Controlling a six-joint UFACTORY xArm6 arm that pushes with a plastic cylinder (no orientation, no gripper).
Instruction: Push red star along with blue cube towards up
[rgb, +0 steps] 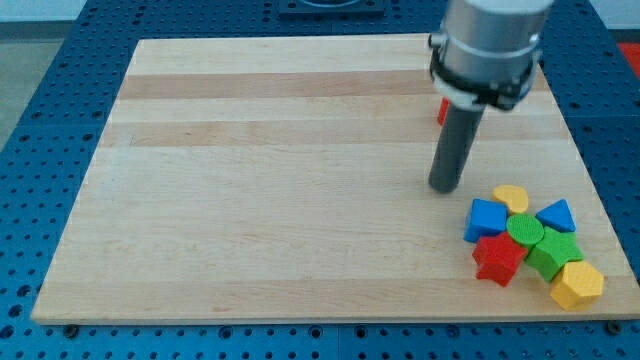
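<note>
Nearest the camera, at the bench's (250, 200) near right corner, a yellow block (577, 285) lies beside the red star (498, 259). The blue cube (487, 219) touches the star's far side. My tip (444, 187) is set down just left and far of the cube, apart from it. The end effector fitted is a plain rod. For a clean push, the tip should be routed around to the star's near side, centred, so both travel far together. A red piece (441, 110), probably a block, is partly hidden behind the rod.
</note>
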